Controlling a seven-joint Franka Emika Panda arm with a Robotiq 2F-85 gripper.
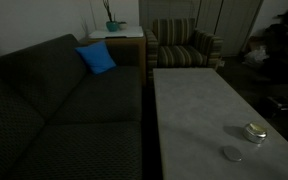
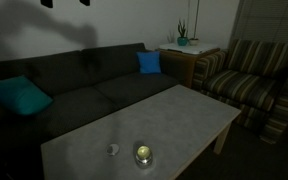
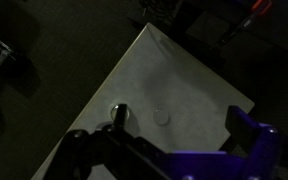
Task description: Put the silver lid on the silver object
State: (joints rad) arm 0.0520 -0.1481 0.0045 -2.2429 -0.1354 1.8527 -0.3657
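The silver tin [image 1: 254, 131] stands on the grey coffee table [image 1: 194, 100], near its front end. The flat silver lid [image 1: 232, 153] lies on the table a short way from the tin, apart from it. Both also show in an exterior view: the tin [image 2: 143, 154] and the lid [image 2: 113, 150]. In the wrist view my gripper [image 3: 182, 130] is open and empty, high above the table. Its dark finger partly hides the tin [image 3: 122, 109], and the lid [image 3: 161, 116] lies between the fingers in the picture.
A dark sofa [image 1: 64, 100] with a blue cushion [image 1: 96, 58] runs along one long side of the table. A striped armchair [image 1: 182, 45] and a side table with a plant [image 1: 114, 30] stand beyond the table's far end. A teal cushion [image 2: 19, 96] lies on the sofa.
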